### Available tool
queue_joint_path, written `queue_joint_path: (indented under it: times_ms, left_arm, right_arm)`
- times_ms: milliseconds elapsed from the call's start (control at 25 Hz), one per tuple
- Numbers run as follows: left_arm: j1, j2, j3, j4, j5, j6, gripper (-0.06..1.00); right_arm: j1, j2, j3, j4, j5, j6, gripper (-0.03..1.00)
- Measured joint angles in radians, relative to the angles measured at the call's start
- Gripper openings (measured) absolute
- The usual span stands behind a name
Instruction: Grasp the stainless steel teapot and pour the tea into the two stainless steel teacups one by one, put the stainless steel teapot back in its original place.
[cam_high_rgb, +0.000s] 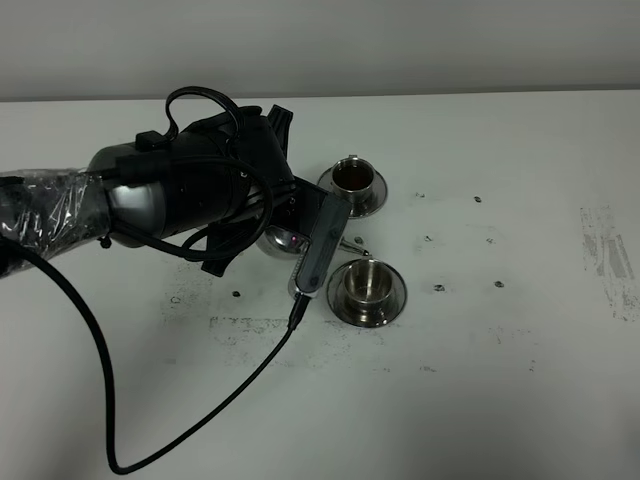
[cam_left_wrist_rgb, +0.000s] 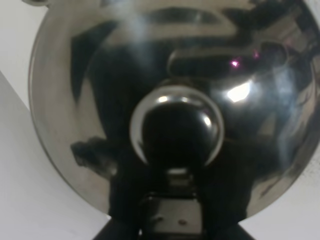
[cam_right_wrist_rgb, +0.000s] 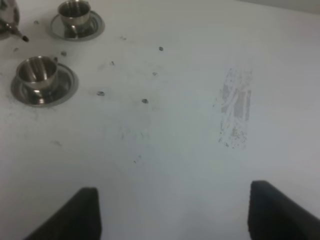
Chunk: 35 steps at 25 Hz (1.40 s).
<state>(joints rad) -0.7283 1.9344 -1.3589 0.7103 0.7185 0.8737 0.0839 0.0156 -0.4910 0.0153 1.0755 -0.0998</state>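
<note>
The stainless steel teapot (cam_high_rgb: 281, 241) is mostly hidden under my left arm (cam_high_rgb: 190, 190); its thin spout (cam_high_rgb: 352, 241) points right, between the cups. The left wrist view looks straight down on its lid (cam_left_wrist_rgb: 75, 100) and knob (cam_left_wrist_rgb: 175, 125). My left gripper (cam_left_wrist_rgb: 170, 205) is closed narrowly on the handle piece behind the knob. The two stainless steel teacups stand on their saucers, one farther back (cam_high_rgb: 352, 176) and one nearer (cam_high_rgb: 366, 284). My right gripper (cam_right_wrist_rgb: 182, 215) is open and empty over bare table, out of the high view. The teapot's own saucer is hidden.
A black cable (cam_high_rgb: 100, 380) trails from the left arm across the front left of the white table. A grey scuff mark (cam_high_rgb: 605, 250) lies at the right. The right wrist view shows both cups (cam_right_wrist_rgb: 37, 75) and the spout tip (cam_right_wrist_rgb: 20, 35).
</note>
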Motion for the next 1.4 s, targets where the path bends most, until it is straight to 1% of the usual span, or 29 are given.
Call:
queue_joint_path:
  times_ms: [200, 480, 600, 720, 1000, 1400]
  left_arm:
    - [0.0, 0.0, 0.0, 0.042, 0.0, 0.03, 0.18]
    - [-0.015, 0.0, 0.0, 0.06, -0.003, 0.086, 0.18]
    - [-0.02, 0.001, 0.0, 0.064, -0.007, 0.089, 0.18]
    - [-0.02, 0.012, 0.0, 0.087, -0.007, 0.09, 0.18]
    - [-0.027, 0.04, 0.0, 0.091, -0.007, 0.072, 0.18]
    - [-0.031, 0.04, 0.0, 0.128, -0.007, 0.068, 0.18]
  right_arm:
    - [0.0, 0.0, 0.0, 0.0, 0.0, 0.0, 0.59]
    - [0.0, 0.0, 0.0, 0.0, 0.0, 0.0, 0.59]
    - [0.0, 0.0, 0.0, 0.0, 0.0, 0.0, 0.59]
    - [0.0, 0.0, 0.0, 0.0, 0.0, 0.0, 0.59]
    - [0.0, 0.0, 0.0, 0.0, 0.0, 0.0, 0.59]
    - [0.0, 0.0, 0.0, 0.0, 0.0, 0.0, 0.59]
